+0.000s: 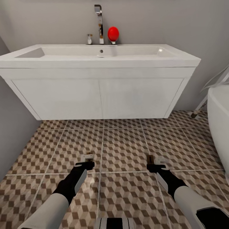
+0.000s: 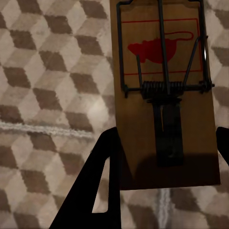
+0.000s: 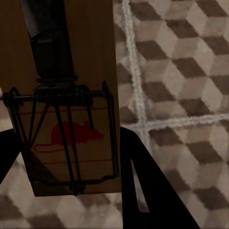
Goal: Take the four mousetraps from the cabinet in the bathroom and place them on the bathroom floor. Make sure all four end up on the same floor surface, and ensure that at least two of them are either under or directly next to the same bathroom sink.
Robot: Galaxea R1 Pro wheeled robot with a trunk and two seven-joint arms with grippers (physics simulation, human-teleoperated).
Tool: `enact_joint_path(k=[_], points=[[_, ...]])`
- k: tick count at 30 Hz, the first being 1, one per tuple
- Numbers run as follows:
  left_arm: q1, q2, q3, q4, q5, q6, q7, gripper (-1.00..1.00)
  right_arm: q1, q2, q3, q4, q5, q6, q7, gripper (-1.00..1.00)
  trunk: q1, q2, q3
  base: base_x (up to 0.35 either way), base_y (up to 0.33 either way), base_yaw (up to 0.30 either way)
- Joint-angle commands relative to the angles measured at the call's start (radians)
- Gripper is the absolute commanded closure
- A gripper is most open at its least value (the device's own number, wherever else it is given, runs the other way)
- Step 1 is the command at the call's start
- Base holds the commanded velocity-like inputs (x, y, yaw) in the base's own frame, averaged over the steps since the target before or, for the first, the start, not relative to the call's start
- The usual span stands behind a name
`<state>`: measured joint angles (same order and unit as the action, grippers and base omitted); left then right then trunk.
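Both pincers, our left black two-fingered gripper (image 1: 85, 164) at seven o'clock and right black gripper (image 1: 156, 166) at five, clamp small brown wooden mousetraps (image 2: 164, 95) (image 3: 67, 95) well above the cube-patterned tiled floor (image 1: 124, 149). Each trap's long axis points toward twelve, at the wide white sink vanity (image 1: 98, 95). We judge two traps still being carried; two remain.

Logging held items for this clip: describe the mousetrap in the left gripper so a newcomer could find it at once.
Start at the white bathroom sink with its two-door vanity, then drop to the cube-patterned bathroom floor in front. The left gripper holds a mousetrap well above the tiles: a brown wooden board with wire spring and red mouse print. Its twin sits in the right gripper.
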<state>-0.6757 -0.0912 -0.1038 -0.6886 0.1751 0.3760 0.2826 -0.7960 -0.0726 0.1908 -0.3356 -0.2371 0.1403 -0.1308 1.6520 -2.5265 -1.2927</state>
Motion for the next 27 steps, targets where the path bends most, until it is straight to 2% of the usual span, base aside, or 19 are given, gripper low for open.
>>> enact_joint_path(k=[1, 5, 7, 9, 17, 23, 27], points=[[0.000, 0.001, -0.005, -0.002, 0.009, 0.004, 0.010, 1.00, 0.000, -0.001, 0.009, -0.002, -0.013, 0.005, -0.007, 1.00, 0.000, -0.001, -0.005, 0.000, 0.000, 0.000], [-0.001, 0.001, -0.006, -0.027, 0.009, 0.004, 0.010, 1.00, 0.000, 0.001, 0.008, 0.002, -0.016, 0.007, -0.009, 1.00, 0.000, -0.001, -0.005, 0.000, 0.000, 0.000], [-0.001, 0.002, -0.009, -0.085, 0.008, 0.008, 0.011, 1.00, 0.000, 0.000, 0.007, 0.003, -0.018, 0.024, -0.013, 1.00, 0.000, -0.001, -0.005, 0.000, 0.000, 0.006], [-0.001, 0.002, -0.009, -0.100, 0.007, 0.012, 0.011, 1.00, 0.000, -0.001, 0.005, -0.002, -0.018, 0.048, -0.015, 1.00, 0.000, -0.001, -0.005, 0.000, 0.000, 0.113], [-0.001, 0.002, -0.010, -0.105, 0.006, 0.012, 0.012, 1.00, 0.000, -0.002, 0.003, -0.013, -0.018, 0.083, -0.016, 1.00, 0.000, -0.001, -0.005, 0.000, 0.000, 0.210], [-0.001, 0.001, -0.010, -0.096, 0.007, 0.010, 0.012, 1.00, 0.000, -0.002, 0.002, -0.014, -0.017, 0.083, -0.016, 1.00, 0.000, -0.001, -0.005, 0.018, 0.005, 0.037], [-0.001, 0.001, -0.012, -0.091, 0.008, 0.017, 0.012, 1.00, 0.000, -0.002, 0.002, -0.014, -0.016, 0.082, -0.016, 1.00, 0.000, -0.001, -0.005, 0.213, 0.081, 0.006]])
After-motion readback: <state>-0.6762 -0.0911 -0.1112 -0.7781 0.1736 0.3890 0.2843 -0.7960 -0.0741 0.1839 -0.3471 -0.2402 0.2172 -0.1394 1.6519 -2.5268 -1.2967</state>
